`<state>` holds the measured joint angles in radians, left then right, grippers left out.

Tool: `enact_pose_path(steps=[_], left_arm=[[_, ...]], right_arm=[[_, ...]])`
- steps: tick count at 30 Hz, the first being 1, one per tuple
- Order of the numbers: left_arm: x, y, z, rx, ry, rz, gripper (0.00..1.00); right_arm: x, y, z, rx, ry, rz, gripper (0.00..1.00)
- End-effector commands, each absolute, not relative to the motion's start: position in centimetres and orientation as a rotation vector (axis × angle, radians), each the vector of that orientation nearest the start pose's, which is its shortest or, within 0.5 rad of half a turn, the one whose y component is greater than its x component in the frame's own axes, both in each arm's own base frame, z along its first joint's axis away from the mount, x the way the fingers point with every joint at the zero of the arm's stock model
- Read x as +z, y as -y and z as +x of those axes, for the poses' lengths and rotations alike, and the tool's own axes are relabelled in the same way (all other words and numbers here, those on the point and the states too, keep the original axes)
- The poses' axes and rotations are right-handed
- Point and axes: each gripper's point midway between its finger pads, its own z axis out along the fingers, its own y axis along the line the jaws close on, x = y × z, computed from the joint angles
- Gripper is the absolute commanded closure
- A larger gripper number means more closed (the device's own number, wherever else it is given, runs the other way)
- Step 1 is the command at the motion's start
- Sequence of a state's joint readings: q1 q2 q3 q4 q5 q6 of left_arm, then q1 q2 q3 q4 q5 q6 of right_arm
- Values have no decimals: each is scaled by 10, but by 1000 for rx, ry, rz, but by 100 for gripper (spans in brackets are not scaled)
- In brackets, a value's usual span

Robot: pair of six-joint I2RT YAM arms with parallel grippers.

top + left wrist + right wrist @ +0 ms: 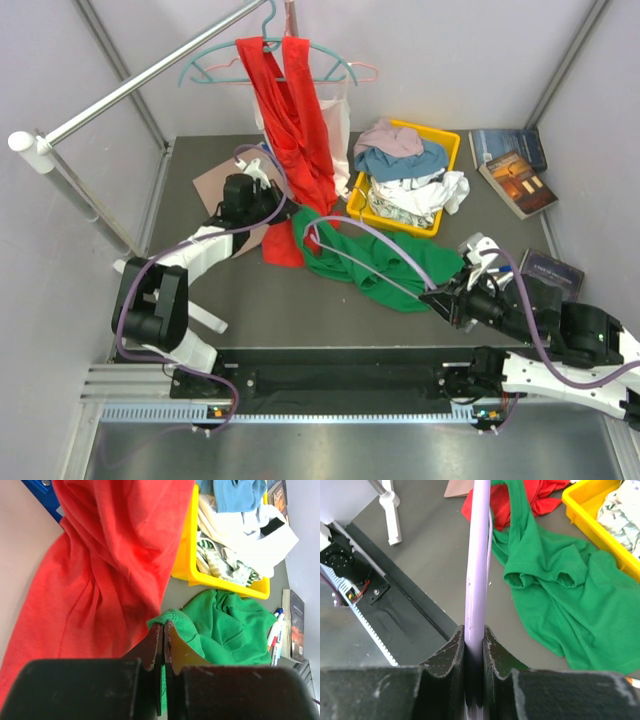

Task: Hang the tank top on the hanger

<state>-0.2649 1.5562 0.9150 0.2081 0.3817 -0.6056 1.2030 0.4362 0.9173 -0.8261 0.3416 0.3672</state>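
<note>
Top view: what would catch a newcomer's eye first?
A long red top hangs at the back, reaching the table. Mid-table lies the green tank top, the lavender hanger across it, gripped by the right jaws. A yellow bin heaped with clothes sits behind.

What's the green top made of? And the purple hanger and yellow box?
The tank top looks like soft matte knit cloth; it crumples into folds. The hanger seems smooth plastic, stiff and curved with a slight sheen. The yellow box looks like hard, shiny plastic with a firm rim.
</note>
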Motion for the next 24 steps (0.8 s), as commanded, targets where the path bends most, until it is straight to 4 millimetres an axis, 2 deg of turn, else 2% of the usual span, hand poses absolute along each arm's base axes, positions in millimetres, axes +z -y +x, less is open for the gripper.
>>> enact_pose_path(steps=[1,8,11,16,20,24], left_arm=[[184,198,411,-944,-2010,-50,100],[207,204,395,-1009,-1984,-13,100],[221,206,383,-1049,-1970,8,100],[240,210,368,-1120,-1946,12,100],[263,212,361,-1162,-1911,10,100],[271,209,356,-1149,-1919,8,100]], right_arm=[[274,-169,108,764,-1883,-576,100],[260,-177,117,729,-1900,-560,100],[265,-186,123,742,-1859,-530,100],[261,-200,132,761,-1795,-513,100],[267,-204,133,803,-1753,-480,100],[283,-195,132,842,-1696,-430,100]])
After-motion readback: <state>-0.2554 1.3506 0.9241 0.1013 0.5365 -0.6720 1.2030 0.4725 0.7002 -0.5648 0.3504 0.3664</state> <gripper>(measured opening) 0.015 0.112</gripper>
